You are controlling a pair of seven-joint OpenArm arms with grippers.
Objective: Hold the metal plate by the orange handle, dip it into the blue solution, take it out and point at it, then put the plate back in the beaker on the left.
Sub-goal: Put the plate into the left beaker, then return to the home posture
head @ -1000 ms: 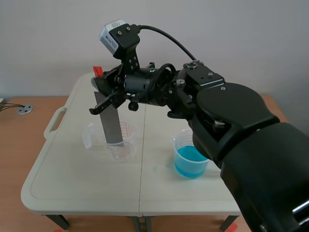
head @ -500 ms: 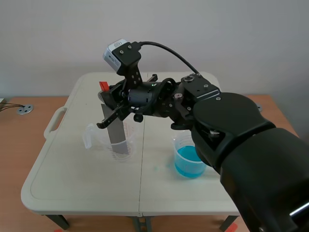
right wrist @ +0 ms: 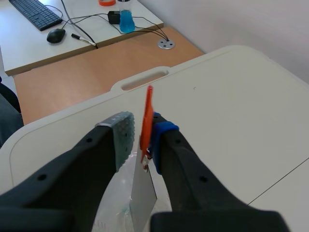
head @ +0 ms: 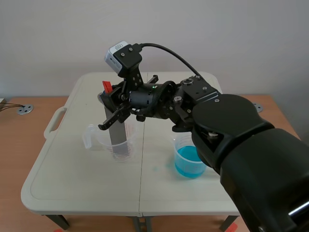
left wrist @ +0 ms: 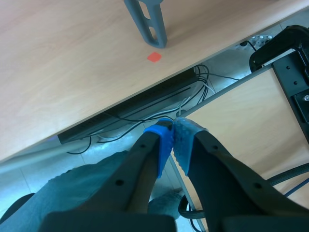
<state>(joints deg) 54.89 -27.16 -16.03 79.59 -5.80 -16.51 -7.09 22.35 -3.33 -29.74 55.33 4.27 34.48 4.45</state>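
Your right gripper (right wrist: 143, 129) hangs over the clear plastic beaker (head: 98, 138) on the left side of the cream plastic counter (head: 72, 179). The metal plate (head: 119, 136) is a flat, dull grey strip. It stands nearly upright with its lower end down inside that beaker, and ribbed red markings show on the beaker wall beside it. The thin orange handle (right wrist: 146, 116) at the top of the plate sits edge-on between your right jaws. It lies against the blue dotted pad (right wrist: 163, 133), and a sliver of counter shows between it and the grey-green pad (right wrist: 123, 131). So the right jaws stand narrowly parted around the handle rather than pressed on it from both sides.

The second beaker (head: 190, 157), also clear plastic, holds the blue solution and stands well apart on the right half of the counter.

Your left gripper (left wrist: 174, 134) points down at the floor and cables, and its jaws are closed pad to pad on nothing.
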